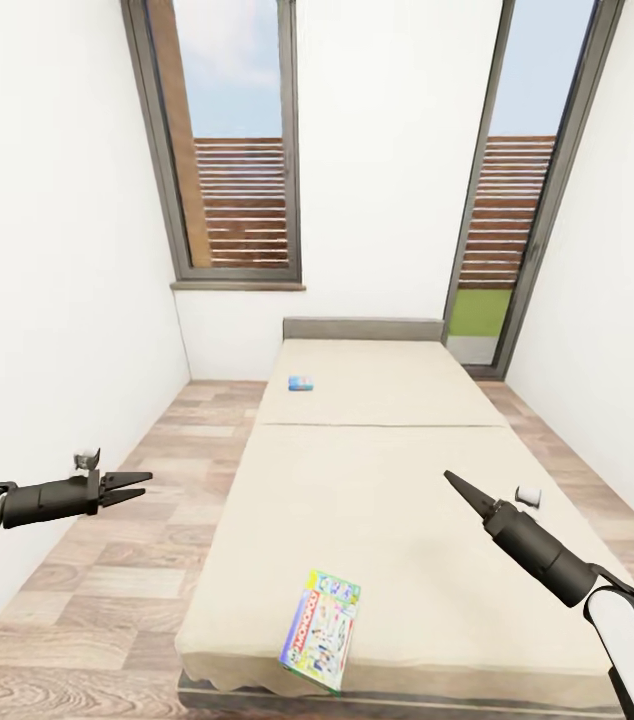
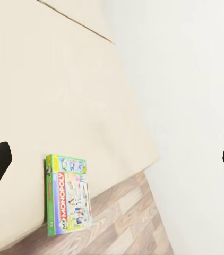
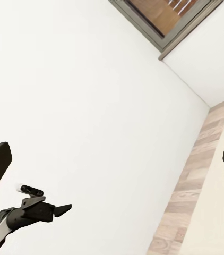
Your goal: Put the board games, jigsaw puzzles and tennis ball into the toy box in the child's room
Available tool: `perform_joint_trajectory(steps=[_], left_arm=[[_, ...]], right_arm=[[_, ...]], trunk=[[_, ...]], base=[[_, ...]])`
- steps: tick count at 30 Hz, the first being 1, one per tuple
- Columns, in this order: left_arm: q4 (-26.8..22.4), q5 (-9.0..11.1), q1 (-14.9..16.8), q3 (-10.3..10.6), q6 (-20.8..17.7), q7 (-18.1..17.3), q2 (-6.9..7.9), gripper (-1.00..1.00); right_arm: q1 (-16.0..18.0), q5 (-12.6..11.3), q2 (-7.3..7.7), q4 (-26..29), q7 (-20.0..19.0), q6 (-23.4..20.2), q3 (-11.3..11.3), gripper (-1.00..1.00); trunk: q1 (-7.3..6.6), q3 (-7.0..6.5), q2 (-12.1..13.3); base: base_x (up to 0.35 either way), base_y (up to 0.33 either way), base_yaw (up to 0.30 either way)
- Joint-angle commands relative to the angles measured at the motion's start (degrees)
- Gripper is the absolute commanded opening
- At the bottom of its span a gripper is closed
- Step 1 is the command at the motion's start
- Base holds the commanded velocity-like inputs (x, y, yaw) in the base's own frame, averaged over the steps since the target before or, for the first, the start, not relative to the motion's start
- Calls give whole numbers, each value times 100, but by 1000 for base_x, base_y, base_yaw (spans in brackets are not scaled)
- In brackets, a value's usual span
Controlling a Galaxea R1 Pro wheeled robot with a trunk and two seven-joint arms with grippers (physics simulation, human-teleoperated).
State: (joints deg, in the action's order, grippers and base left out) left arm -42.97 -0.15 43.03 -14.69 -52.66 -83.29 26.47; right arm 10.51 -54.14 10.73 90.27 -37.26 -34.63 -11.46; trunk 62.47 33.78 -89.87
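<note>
Plain white walls (image 1: 47,250) on 3 sides, a wood-plank floor (image 1: 107,560) below, and 2 tall dark-framed windows (image 1: 232,150) at the far end — slatted wooden fencing and sky beyond the glass.

Down the middle of the room, the bed (image 1: 387,480): 2 beige mattress halves meeting at a cross seam, grey headboard against the far wall, foot end nearest the camera.

On the near mattress half, by the foot edge and toward the left side, the large pale-green board game (image 1: 320,629) with its red title band, lying flat and slightly skewed; seen again from the left wrist (image 2: 68,194), close to the mattress edge with floor planks just past it.

On the far mattress half, near its left edge, the small blue board game (image 1: 302,383), lying flat, well apart from the large one.

Over the floor left of the bed, the left gripper (image 1: 135,485), empty, fingers wide open; also visible from the right wrist (image 3: 59,209).

Above the bed's right part, the right gripper (image 1: 454,482), empty, tapering to a single point in the head view — impossible to tell how far apart the fingers stand.
</note>
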Motion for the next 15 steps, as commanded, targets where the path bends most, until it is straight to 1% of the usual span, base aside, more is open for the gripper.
perform_joint_trajectory(steps=[1, 9, 15], left_arm=[[-1, -3, 3, -1, -60, -21, -2, 100], [-1, -10, 3, -2, -57, -20, -40, 100], [-1, -7, 3, -6, -44, -20, -49, 100]], right_arm=[[4, -35, 0, 0, -3, -41, -5, 100], [4, -35, 7, 0, -16, -36, -5, 100], [4, -35, 8, -8, 2, -38, -12, 100]], trunk=[[-1, -4, -3], [-1, -35, -3], [-1, -38, -3]], base=[[-62, -107, 0], [-115, -164, 0], [-27, -49, 0]])
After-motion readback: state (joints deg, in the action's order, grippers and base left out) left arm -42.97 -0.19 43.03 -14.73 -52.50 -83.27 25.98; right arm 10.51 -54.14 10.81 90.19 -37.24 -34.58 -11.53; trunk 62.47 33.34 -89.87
